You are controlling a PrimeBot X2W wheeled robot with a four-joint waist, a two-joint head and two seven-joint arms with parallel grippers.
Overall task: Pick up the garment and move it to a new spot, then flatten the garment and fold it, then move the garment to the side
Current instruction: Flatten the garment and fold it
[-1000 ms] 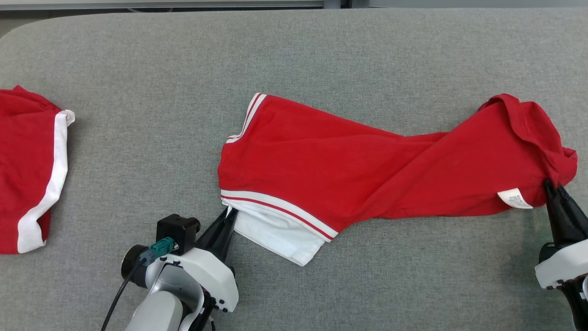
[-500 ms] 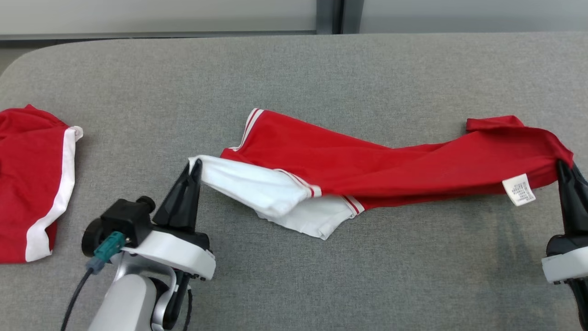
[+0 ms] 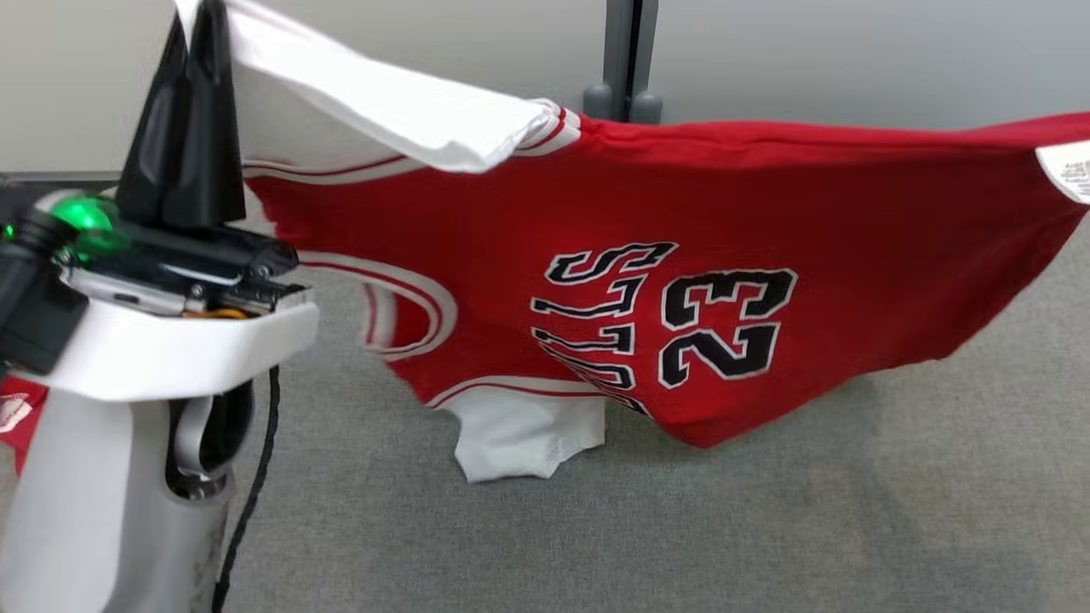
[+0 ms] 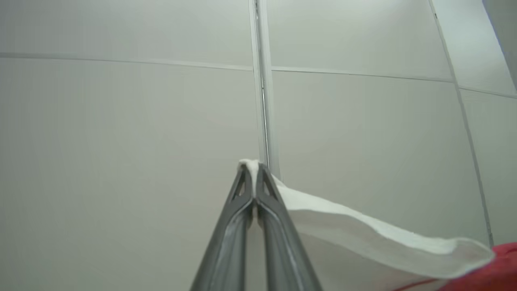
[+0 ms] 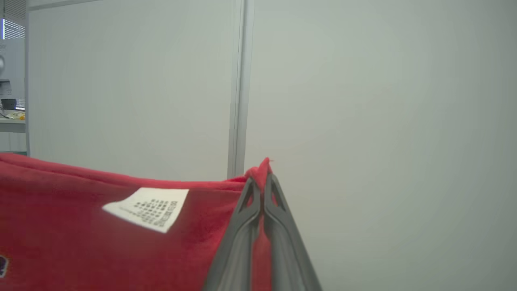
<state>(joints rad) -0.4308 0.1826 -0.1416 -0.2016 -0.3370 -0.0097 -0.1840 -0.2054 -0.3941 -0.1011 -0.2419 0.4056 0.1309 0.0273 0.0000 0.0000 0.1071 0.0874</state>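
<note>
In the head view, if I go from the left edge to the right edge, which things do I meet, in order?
Left gripper, shut on the garment → its white sleeve → black lettering → number 23 → white care label.

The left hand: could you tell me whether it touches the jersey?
Touching: in the left wrist view, the left hand pinches the jersey at its white edge.

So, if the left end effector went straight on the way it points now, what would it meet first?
Beyond the pinched white edge of the jersey, the left end effector looks free to reach the pale wall panel; distance unclear.
</note>
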